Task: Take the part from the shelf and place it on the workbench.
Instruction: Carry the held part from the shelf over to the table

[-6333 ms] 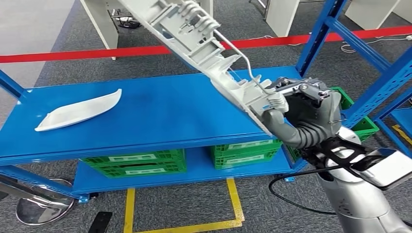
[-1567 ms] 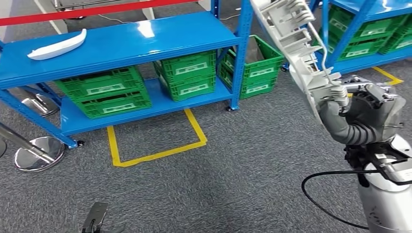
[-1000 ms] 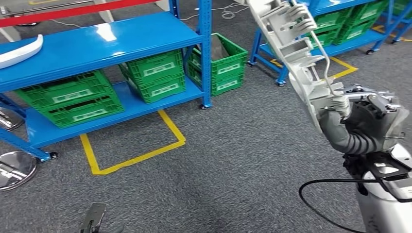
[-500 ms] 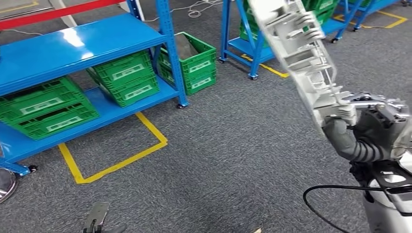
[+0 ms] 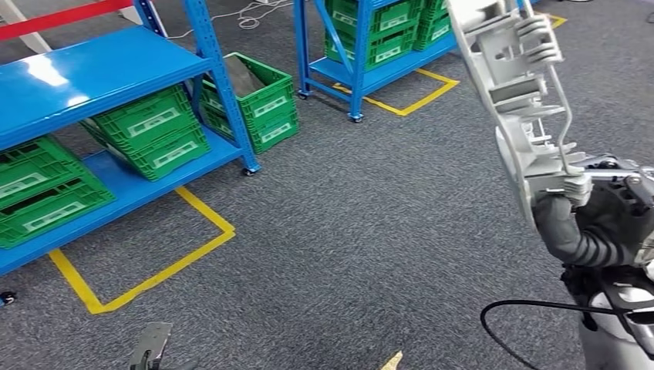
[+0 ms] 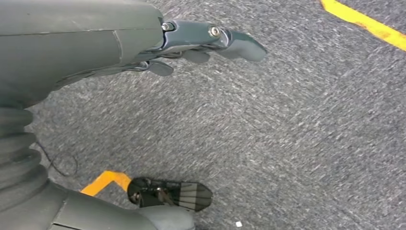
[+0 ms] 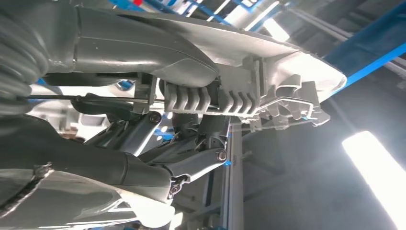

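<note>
Already off the shelf (image 5: 92, 77), the part (image 5: 515, 85) rides gripped in the right hand (image 5: 590, 212); left-hand fingers (image 6: 225, 43) spread, holding nothing; placing remains.

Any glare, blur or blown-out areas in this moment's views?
Head view: sharp, with glare on the blue shelf. Left wrist view: carpet streaked by motion blur. Right wrist view: backlit, ceiling light blown out, white part overexposed at its tip.
</note>
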Robot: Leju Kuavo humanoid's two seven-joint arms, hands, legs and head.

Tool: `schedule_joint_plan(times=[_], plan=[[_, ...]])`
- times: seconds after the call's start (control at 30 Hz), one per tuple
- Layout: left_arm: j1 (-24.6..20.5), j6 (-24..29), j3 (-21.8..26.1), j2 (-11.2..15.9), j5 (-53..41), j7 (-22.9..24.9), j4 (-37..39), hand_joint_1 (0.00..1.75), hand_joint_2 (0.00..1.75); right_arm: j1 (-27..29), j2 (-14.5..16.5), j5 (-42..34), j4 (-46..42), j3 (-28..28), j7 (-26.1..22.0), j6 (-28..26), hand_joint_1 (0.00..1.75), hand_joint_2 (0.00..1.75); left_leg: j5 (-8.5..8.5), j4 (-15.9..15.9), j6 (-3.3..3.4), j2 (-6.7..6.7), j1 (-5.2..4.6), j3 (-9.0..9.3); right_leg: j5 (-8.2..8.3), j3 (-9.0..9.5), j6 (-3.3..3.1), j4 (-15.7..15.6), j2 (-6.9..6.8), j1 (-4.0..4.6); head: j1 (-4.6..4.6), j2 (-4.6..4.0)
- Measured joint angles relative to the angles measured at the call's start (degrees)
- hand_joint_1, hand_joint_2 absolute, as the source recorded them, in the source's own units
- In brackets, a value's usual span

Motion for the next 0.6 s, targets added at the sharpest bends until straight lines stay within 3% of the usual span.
schedule_joint_plan(times=[0.03,0.1,0.17,0.2,0.23,0.3,0.37,0.4,0.47,0.53,0.6], plan=[[0.0,0.0,0.0,0.0,0.1,-0.1,0.0,0.00,1.75,0.4,-0.1,0.0,-0.2,-0.3,-0.2,0.0,1.75,1.75,0.20,-0.3,0.18,0.62,0.12,0.07,-1.10,-0.93,0.20,1.7,-1.41,0.08,0.19,0.00],[0.2,0.0,0.1,0.1,0.4,-0.1,0.0,0.00,1.75,0.9,-0.3,0.0,-0.5,-0.9,-0.5,-0.1,1.75,1.75,0.33,-0.5,0.41,1.94,0.10,0.05,-4.67,-4.17,0.55,8.6,-4.02,0.09,0.48,0.00],[0.4,0.0,0.1,0.1,0.5,-0.1,0.0,0.00,1.75,1.7,-0.4,0.0,-0.8,-1.5,-0.6,-0.3,1.75,1.75,0.30,-0.4,0.46,3.35,0.05,0.00,-6.82,-6.80,0.90,14.8,-4.49,-0.02,0.48,0.00],[0.4,0.0,0.2,0.0,0.6,-0.1,0.0,0.00,1.75,2.1,-0.4,0.1,-0.9,-1.8,-0.6,-0.4,1.75,1.75,0.28,-0.4,0.44,4.01,0.05,0.00,-6.42,-6.72,1.01,15.0,-4.58,-0.08,0.50,0.00],[0.4,0.0,0.2,0.0,0.6,-0.1,0.0,0.00,1.75,2.5,-0.4,0.1,-1.0,-2.2,-0.6,-0.5,1.75,1.75,0.24,-0.4,0.38,4.64,0.06,0.02,-5.08,-5.39,1.07,12.9,-4.85,-0.13,0.51,0.00],[0.4,0.0,0.2,0.0,0.6,-0.2,0.0,0.00,1.75,2.9,-0.5,0.1,-1.4,-2.9,-0.6,-0.6,1.75,1.75,-0.02,-0.1,-0.01,5.72,-0.11,0.01,-2.15,-0.71,1.04,4.9,-6.83,-0.01,0.54,0.00],[0.4,0.0,0.2,0.0,0.7,-0.4,0.0,0.00,1.75,3.3,-0.6,0.1,-2.0,-3.4,-0.8,-0.8,1.75,1.75,-0.31,0.3,-0.59,6.56,-0.49,-0.06,-1.23,2.14,0.39,-0.1,-8.36,0.24,0.42,0.00],[0.4,0.0,0.2,0.0,0.7,-0.4,0.0,0.00,1.75,3.5,-0.6,0.1,-2.3,-3.7,-0.9,-0.9,1.75,1.75,-0.35,0.4,-0.83,6.94,-0.67,-0.07,-1.44,2.32,-0.05,-0.4,-8.40,0.42,0.35,0.00],[0.4,0.0,0.2,0.0,0.7,-0.5,0.0,0.00,1.75,3.9,-0.7,0.1,-2.6,-4.2,-1.0,-1.0,1.75,1.75,-0.59,0.6,-1.25,7.50,-0.55,0.02,-1.10,2.08,-0.82,-0.4,-7.23,0.38,0.25,0.00],[0.3,-0.1,0.3,-0.1,0.8,-0.6,0.0,0.00,1.75,4.1,-0.7,0.2,-2.9,-4.5,-1.2,-1.0,1.75,1.75,-2.52,2.7,-1.71,6.07,-0.29,-0.68,-0.80,1.95,-1.48,-0.5,-6.19,0.25,0.15,0.00],[0.4,-0.1,0.3,-0.1,0.8,-0.6,0.0,0.00,1.75,4.1,-0.7,0.2,-3.0,-4.5,-1.3,-1.0,1.75,1.75,-6.19,9.1,-1.96,3.71,-0.17,-3.25,-0.64,1.88,-1.93,-0.6,-5.16,0.22,0.01,0.00]])
